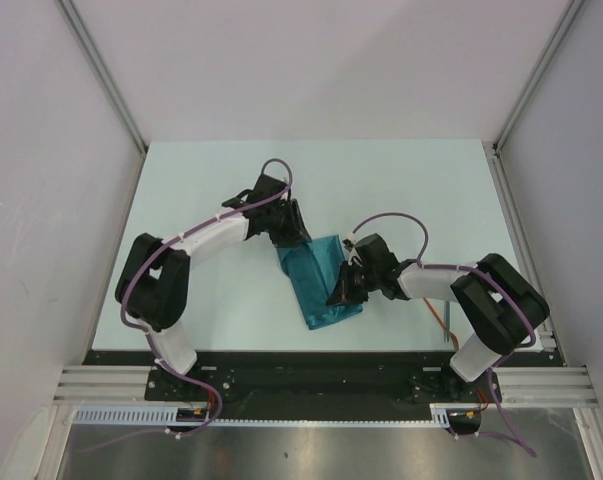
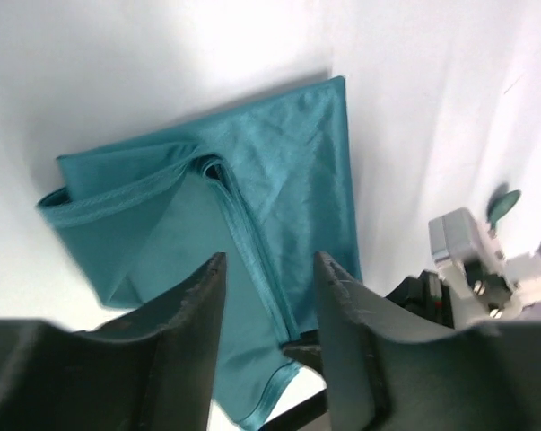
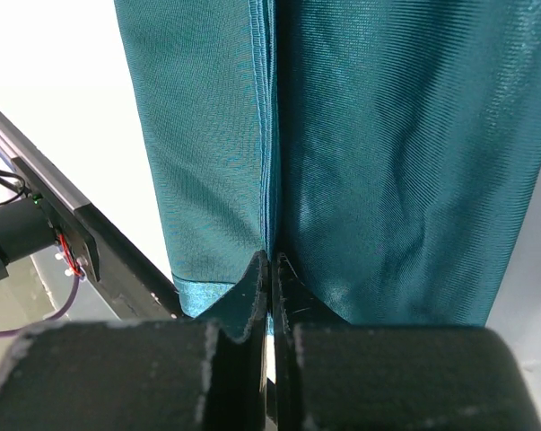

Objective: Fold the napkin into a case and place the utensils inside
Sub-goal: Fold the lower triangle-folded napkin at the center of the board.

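The teal napkin (image 1: 319,283) lies folded into a long strip in the middle of the table, with layered hems showing (image 2: 252,180). My left gripper (image 1: 293,238) hovers over its far end, open (image 2: 270,260), with only cloth below the gap between its fingers. My right gripper (image 1: 338,293) sits at the napkin's right edge. Its jaws are shut (image 3: 270,260) on the fold line (image 3: 268,180) of the napkin. A thin orange-red sliver (image 1: 442,325) beside the right arm may be the utensil. It is partly hidden.
White walls enclose the pale table (image 1: 401,190) on three sides. A black rail (image 1: 311,360) runs along the near edge, just beyond the napkin's near end. The right arm's wrist (image 2: 472,256) shows close to the left gripper.
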Robot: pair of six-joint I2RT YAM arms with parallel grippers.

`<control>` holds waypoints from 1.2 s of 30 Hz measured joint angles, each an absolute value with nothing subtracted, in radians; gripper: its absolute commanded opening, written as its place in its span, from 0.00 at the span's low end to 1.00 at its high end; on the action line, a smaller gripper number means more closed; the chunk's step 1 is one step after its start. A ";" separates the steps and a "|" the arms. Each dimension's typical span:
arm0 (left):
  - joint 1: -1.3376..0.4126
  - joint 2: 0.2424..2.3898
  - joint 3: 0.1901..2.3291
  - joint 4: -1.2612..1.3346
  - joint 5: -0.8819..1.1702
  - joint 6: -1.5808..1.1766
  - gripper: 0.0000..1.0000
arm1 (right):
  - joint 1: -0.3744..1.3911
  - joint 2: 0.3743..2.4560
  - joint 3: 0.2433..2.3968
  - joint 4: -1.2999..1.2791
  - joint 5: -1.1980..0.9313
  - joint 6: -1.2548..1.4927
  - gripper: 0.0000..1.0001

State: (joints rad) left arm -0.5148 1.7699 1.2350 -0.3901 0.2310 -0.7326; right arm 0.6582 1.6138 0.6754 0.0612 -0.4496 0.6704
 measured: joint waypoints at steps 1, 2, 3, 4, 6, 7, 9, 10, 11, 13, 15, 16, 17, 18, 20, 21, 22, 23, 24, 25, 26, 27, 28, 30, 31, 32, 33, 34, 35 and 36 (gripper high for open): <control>-0.515 1.759 1.235 -0.405 0.221 -0.719 0.31 | 0.657 1.614 0.675 0.061 -0.450 0.671 0.00; -0.515 1.752 1.237 -0.421 0.208 -0.699 0.29 | 0.657 1.614 0.675 0.062 -0.450 0.673 0.00; -0.515 1.747 1.240 -0.437 0.192 -0.681 0.30 | 0.657 1.614 0.675 0.062 -0.450 0.673 0.00; -0.515 1.747 1.249 -0.458 0.179 -0.659 0.35 | 0.657 1.614 0.675 0.061 -0.450 0.673 0.00; -0.515 1.751 1.267 -0.506 0.139 -0.613 0.47 | 0.657 1.614 0.675 0.062 -0.450 0.673 0.00; -0.515 1.754 1.274 -0.523 0.126 -0.592 0.47 | 0.657 1.614 0.675 0.062 -0.450 0.673 0.00; -0.516 1.761 1.288 -0.553 0.083 -0.564 0.42 | 0.657 1.614 0.675 0.062 -0.450 0.673 0.00; -0.517 1.765 1.291 -0.565 0.053 -0.551 0.39 | 0.657 1.614 0.675 0.062 -0.450 0.674 0.00; -0.518 1.768 1.291 -0.577 0.030 -0.539 0.32 | 0.657 1.614 0.675 0.062 -0.450 0.674 0.00; -0.519 1.771 1.291 -0.600 -0.018 -0.524 0.24 | 0.657 1.614 0.675 0.062 -0.450 0.674 0.00; -0.520 1.782 1.300 -0.623 -0.066 -0.506 0.10 | 0.657 1.614 0.675 0.062 -0.450 0.677 0.00; -0.520 1.792 1.307 -0.630 -0.084 -0.501 0.06 | 0.656 1.614 0.675 0.062 -0.450 0.677 0.00; -0.520 1.801 1.315 -0.637 -0.098 -0.496 0.00 | 0.656 1.614 0.675 0.062 -0.450 0.677 0.00; -0.520 1.816 1.326 -0.646 -0.114 -0.493 0.00 | 0.656 1.613 0.675 0.062 -0.450 0.677 0.00; -0.520 1.848 1.344 -0.655 -0.143 -0.491 0.00 | 0.654 1.613 0.675 0.061 -0.450 0.677 0.00; -0.520 1.860 1.349 -0.657 -0.155 -0.492 0.00 | 0.654 1.613 0.675 0.062 -0.450 0.677 0.00; -0.520 1.871 1.351 -0.656 -0.159 -0.493 0.00 | 0.653 1.613 0.675 0.061 -0.450 0.677 0.00; -0.520 1.877 1.351 -0.656 -0.161 -0.495 0.00 | 0.652 1.613 0.674 0.062 -0.450 0.677 0.00; -0.520 1.885 1.351 -0.657 -0.161 -0.496 0.00 | 0.652 1.612 0.673 0.061 -0.450 0.677 0.00; -0.520 1.892 1.351 -0.656 -0.157 -0.497 0.00 | 0.652 1.611 0.672 0.061 -0.450 0.677 0.00; -0.520 1.896 1.351 -0.654 -0.152 -0.498 0.00 | 0.652 1.610 0.672 0.061 -0.450 0.677 0.00; -0.520 1.901 1.351 -0.653 -0.147 -0.498 0.00 | 0.652 1.610 0.671 0.061 -0.450 0.677 0.00; -0.520 1.904 1.352 -0.651 -0.142 -0.500 0.00 | 0.652 1.609 0.671 0.061 -0.450 0.677 0.00; -0.522 1.905 1.352 -0.641 -0.128 -0.506 0.00 | 0.652 1.608 0.671 0.061 -0.450 0.677 0.00; -0.523 1.905 1.352 -0.632 -0.122 -0.510 0.00 | 0.652 1.608 0.670 0.062 -0.450 0.678 0.00; -0.524 1.905 1.352 -0.621 -0.116 -0.516 0.00 | 0.652 1.607 0.669 0.062 -0.450 0.678 0.00; -0.525 1.905 1.352 -0.612 -0.107 -0.521 0.00 | 0.652 1.607 0.669 0.062 -0.450 0.680 0.00; -0.526 1.905 1.352 -0.608 -0.101 -0.524 0.00 | 0.652 1.607 0.668 0.063 -0.450 0.681 0.00; -0.527 1.905 1.352 -0.603 -0.096 -0.526 0.00 | 0.652 1.607 0.668 0.064 -0.451 0.681 0.01; -0.527 1.905 1.352 -0.598 -0.090 -0.528 0.00 | 0.652 1.607 0.668 0.065 -0.451 0.682 0.01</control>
State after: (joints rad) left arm -0.5274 1.9049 1.3521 -0.5983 -0.0902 -0.5282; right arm 0.6521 1.6073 0.6678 0.0650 -0.4515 0.6815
